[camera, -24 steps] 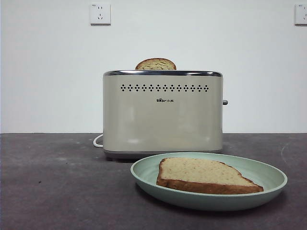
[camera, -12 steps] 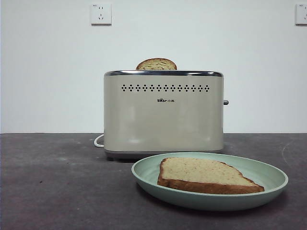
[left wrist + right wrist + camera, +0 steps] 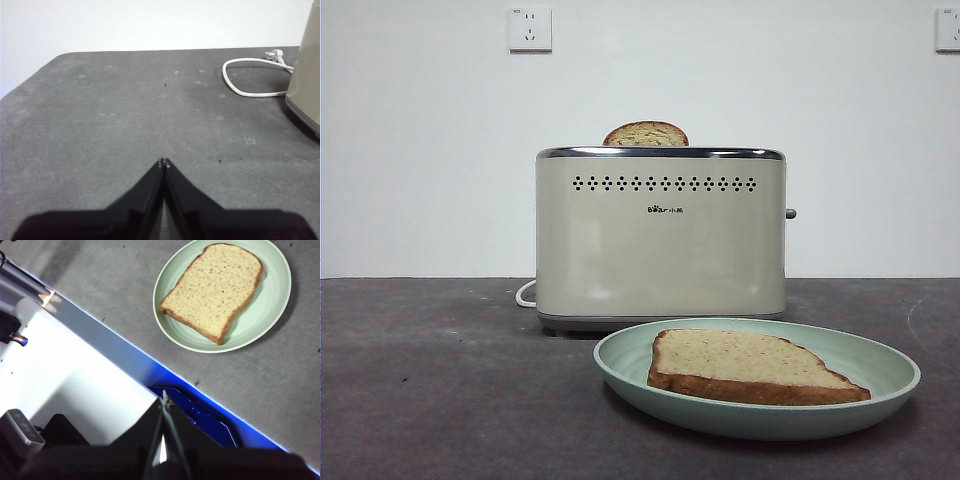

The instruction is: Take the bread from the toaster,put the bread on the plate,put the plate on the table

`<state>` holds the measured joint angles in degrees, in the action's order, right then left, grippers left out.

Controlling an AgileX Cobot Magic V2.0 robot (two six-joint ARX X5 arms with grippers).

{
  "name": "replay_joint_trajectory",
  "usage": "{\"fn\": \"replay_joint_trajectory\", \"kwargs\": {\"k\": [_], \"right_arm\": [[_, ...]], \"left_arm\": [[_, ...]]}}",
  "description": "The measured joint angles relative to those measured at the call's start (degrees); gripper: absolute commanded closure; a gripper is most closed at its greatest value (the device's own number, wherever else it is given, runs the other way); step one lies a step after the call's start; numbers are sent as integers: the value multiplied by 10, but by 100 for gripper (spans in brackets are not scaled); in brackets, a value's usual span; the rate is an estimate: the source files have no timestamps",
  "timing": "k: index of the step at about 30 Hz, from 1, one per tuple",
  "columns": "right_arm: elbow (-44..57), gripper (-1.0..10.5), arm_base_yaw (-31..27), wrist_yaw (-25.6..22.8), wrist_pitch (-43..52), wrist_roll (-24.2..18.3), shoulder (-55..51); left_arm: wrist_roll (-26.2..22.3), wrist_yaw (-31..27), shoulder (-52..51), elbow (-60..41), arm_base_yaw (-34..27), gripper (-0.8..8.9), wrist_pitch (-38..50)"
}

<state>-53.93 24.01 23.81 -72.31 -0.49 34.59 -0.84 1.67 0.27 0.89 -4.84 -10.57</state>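
The bread (image 3: 750, 365), a large tan slice with a brown crust, lies flat in the pale green plate (image 3: 620, 365), which rests on the dark grey table (image 3: 440, 380) in front of the cream toaster (image 3: 660, 240). My right gripper (image 3: 164, 399) is shut and empty, held high over the table's edge, well away from the plate (image 3: 272, 315) and the bread (image 3: 212, 290). My left gripper (image 3: 164, 162) is shut and empty above bare tabletop, off to one side of the toaster (image 3: 307, 75). Neither arm appears in the front view.
A second, darker domed slice (image 3: 645, 134) pokes out of the toaster's slot. The toaster's white cord (image 3: 250, 75) loops on the table beside it. White and blue equipment (image 3: 75, 385) lies beyond the table's edge. Two wall sockets (image 3: 530, 28) are on the back wall.
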Motion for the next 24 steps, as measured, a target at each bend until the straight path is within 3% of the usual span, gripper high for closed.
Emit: {"fn": "replay_joint_trajectory", "kwargs": {"k": [15,24], "right_arm": [[0,962,-12,-7,14,-11,-13],[2,962,-133,-16,236,-29,-89]], "left_arm": [[0,0,0,0,0,817,0],[0,0,0,0,0,817,0]]}}
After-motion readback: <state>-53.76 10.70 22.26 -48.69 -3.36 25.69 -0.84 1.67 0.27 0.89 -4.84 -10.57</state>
